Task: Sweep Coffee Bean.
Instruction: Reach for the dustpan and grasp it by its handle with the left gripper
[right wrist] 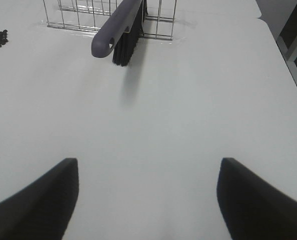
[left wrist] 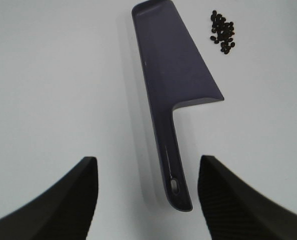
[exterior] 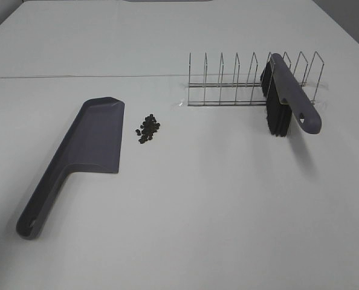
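Locating the coffee bean [exterior: 148, 128] first: where does the cluster lie? (observer)

I read it as a loose dark heap on the table [exterior: 228, 211], left of the middle. It lies near the dustpan [exterior: 89, 151] blade's right side, not touching it. A rack [exterior: 228, 84] with the brush [exterior: 288, 96] leaning in it stands toward the far right corner. (operator)

And relative to the jaws? (observer)

My left gripper [left wrist: 147, 160] hangs over the dustpan's handle end, toward the near left corner. Its jaws are partly open and grasp nothing. The handle tip shows between the fingers, and the beans lie well ahead, beside the blade. My right gripper [right wrist: 149, 161] is likewise released and empty over bare table, on the near side of the brush. The beans are well apart from it, toward the left edge. (operator)
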Controlling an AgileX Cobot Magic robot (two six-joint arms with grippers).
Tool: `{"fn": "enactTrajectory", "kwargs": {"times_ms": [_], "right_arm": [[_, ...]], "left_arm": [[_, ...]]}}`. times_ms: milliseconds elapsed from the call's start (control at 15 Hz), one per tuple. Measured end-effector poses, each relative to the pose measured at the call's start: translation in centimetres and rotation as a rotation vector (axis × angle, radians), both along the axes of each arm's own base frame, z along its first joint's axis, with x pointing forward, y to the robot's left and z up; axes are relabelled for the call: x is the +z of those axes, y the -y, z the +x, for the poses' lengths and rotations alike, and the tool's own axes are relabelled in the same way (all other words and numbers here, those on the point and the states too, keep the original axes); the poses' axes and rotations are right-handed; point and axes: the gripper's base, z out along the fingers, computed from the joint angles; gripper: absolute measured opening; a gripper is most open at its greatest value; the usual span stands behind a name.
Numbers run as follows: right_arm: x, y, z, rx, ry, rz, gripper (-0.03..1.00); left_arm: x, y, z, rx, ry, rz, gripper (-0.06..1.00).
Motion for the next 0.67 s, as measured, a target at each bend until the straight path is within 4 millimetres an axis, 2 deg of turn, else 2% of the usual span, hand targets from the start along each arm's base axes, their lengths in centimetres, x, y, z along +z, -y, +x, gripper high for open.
{"fn": "enactTrajectory", "kwargs": {"times_ms": [267,400,667], "right_arm": [[0.0,0.0,0.0,0.0,0.0,0.0,0.73],[0.0,0.0,0.0,0.0,0.0,0.0,0.73],[0.0,0.0,0.0,0.0,0.0,0.0,0.73]], "left_arm": [[-2.1,0.5,5.7,0.047,-0.175,-0.029,0.57],[-3.0,1.0,7.3,0.037,-0.229,-0.024,0.57],[-7.3,2.6,9.9,0.029,-0.409,0.007,0.57]]}}
